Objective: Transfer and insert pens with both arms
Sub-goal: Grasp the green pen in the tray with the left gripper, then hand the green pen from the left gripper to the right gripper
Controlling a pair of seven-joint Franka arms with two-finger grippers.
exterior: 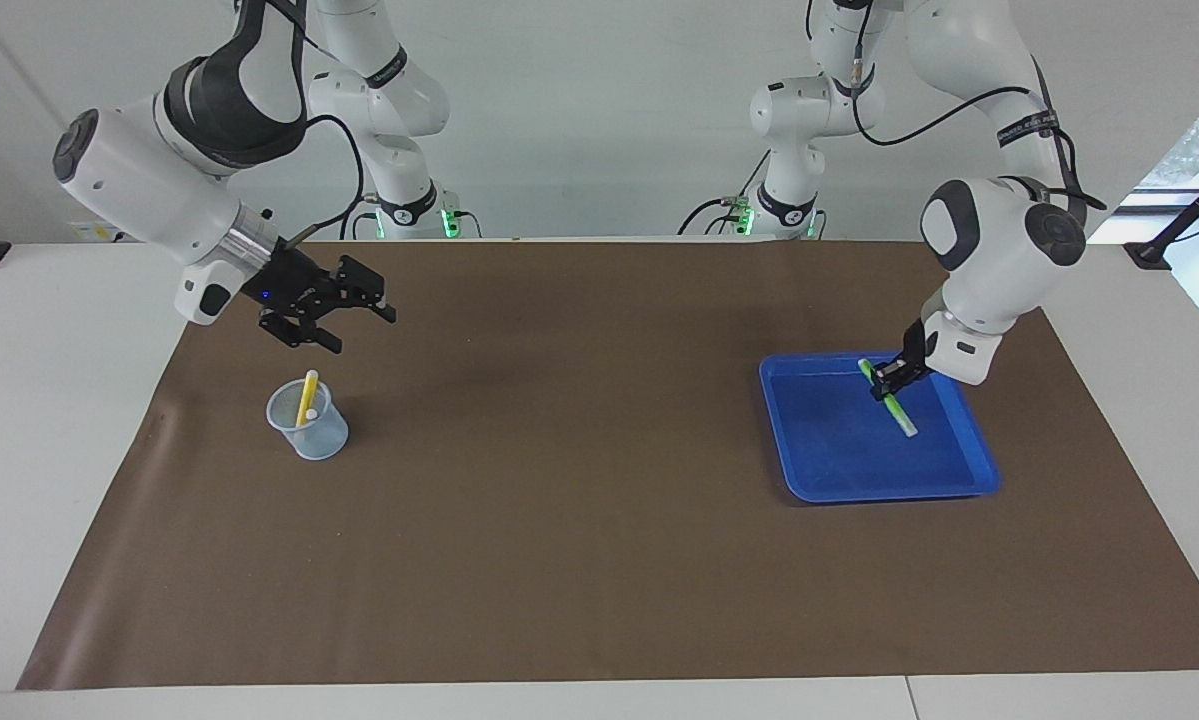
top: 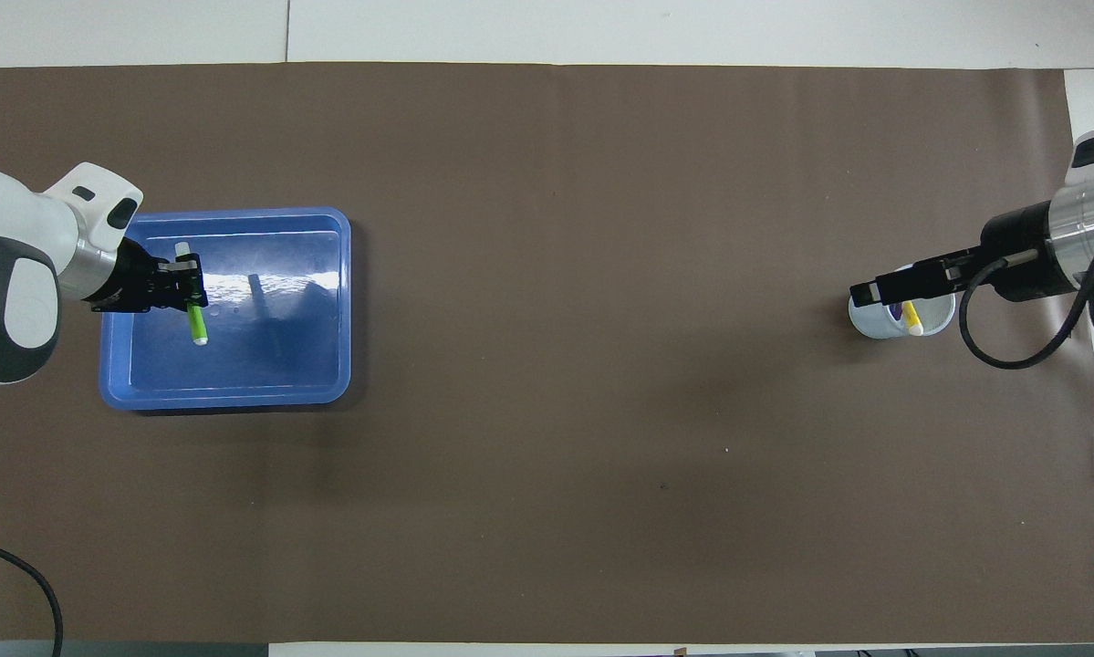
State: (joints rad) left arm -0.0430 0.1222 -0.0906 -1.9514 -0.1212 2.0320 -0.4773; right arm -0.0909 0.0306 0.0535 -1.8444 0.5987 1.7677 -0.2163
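Left pincer (exterior: 887, 386), on the white jointed arm entering from the left arm's end of the counter, is clamped on the bright green marker pen (exterior: 900, 413) with a pale translucent end. The pen hangs tilted from the pincer, over the shallow blue plastic tray (exterior: 829, 470), its pale tip pointing down toward the tray floor (whether the tip touches the floor cannot be told). In the overhead view the same pincer (top: 182, 278) grips the pen (top: 197, 321) near one end, and the longer green part juts out past the fingers above the tray (top: 236, 394).

Right pincer (exterior: 354, 305) hangs in the air with its fingers spread wide and nothing between them. Below it, toward the right arm's end of the brown paper mat (exterior: 579, 560), stands the small clear plastic beaker (exterior: 309, 425). The yellow marker pen (exterior: 306, 397) leans inside the beaker, pale end up. From overhead the right pincer (top: 880, 290) partly covers the beaker (top: 875, 327), within which the yellow pen (top: 911, 318) and the purple marker pen (top: 895, 313) show side by side.

The mat covers the white counter (exterior: 59, 400).
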